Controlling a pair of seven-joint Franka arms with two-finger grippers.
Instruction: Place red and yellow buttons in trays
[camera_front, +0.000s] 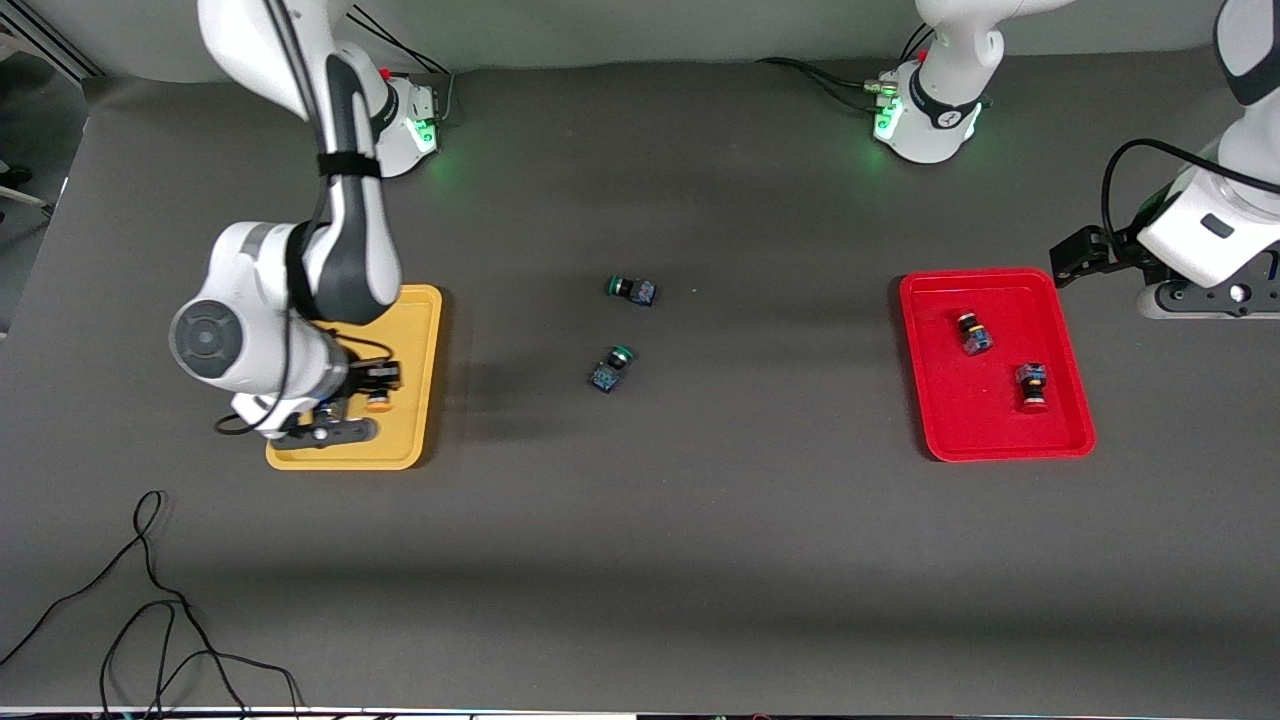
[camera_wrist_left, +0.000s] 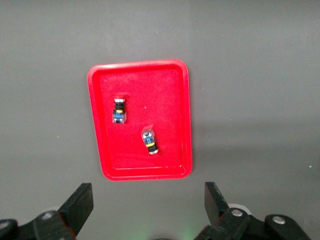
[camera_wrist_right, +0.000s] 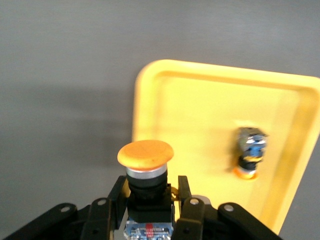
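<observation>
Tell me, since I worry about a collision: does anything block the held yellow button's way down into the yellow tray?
Nothing visible does. The right gripper holds the yellow button over the yellow tray; the other yellow button lies aside.

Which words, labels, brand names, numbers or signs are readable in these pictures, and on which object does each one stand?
No text can be read in any view.
Left arm's base: a dark mark, too small to read.
Yellow button in the right gripper: a small plate under its body, blurred.
Red tray and yellow tray: no writing visible.
</observation>
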